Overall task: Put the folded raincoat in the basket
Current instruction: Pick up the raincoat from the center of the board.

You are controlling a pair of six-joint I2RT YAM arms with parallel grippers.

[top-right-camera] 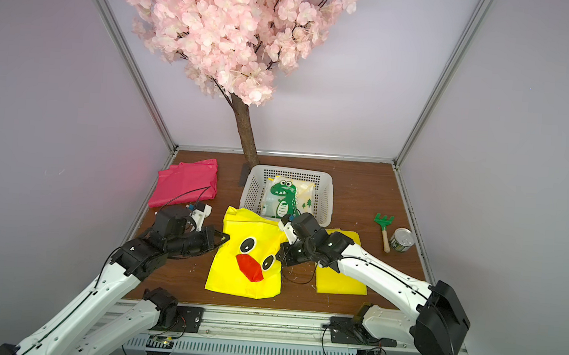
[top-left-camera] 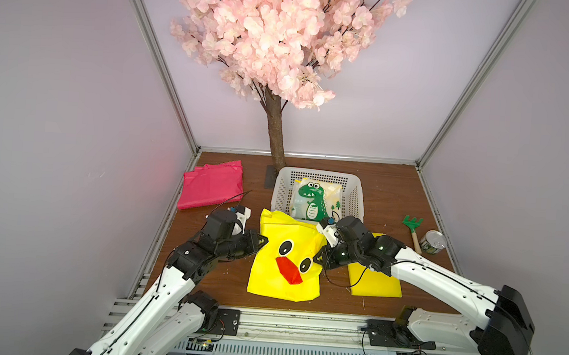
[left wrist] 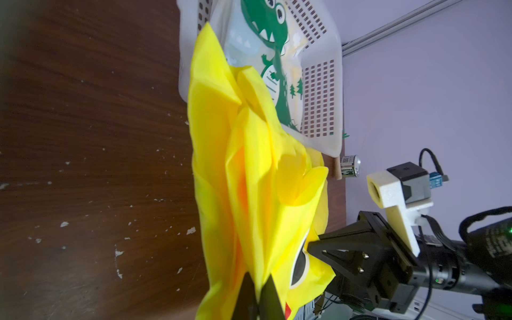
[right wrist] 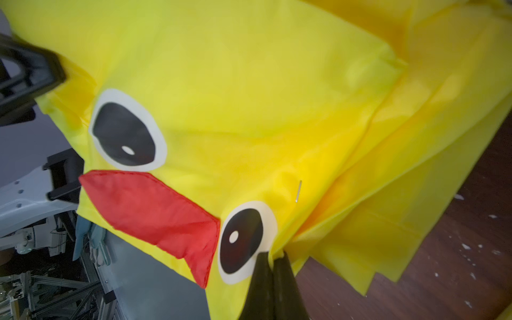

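Left jaws and right jaws are both pinched shut on opposite side edges of the yellow duck raincoat [top-left-camera: 284, 264], held between your arms. The basket [top-left-camera: 321, 171] lies straight ahead, just past its far edge, so carry it forward evenly.

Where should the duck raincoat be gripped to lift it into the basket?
The duck raincoat is a wide, limp stack of layers, so pinch both side edges level with the eyes, one tool from each side, as the left tool and right tool do; a single pinch would likely let it unfold.
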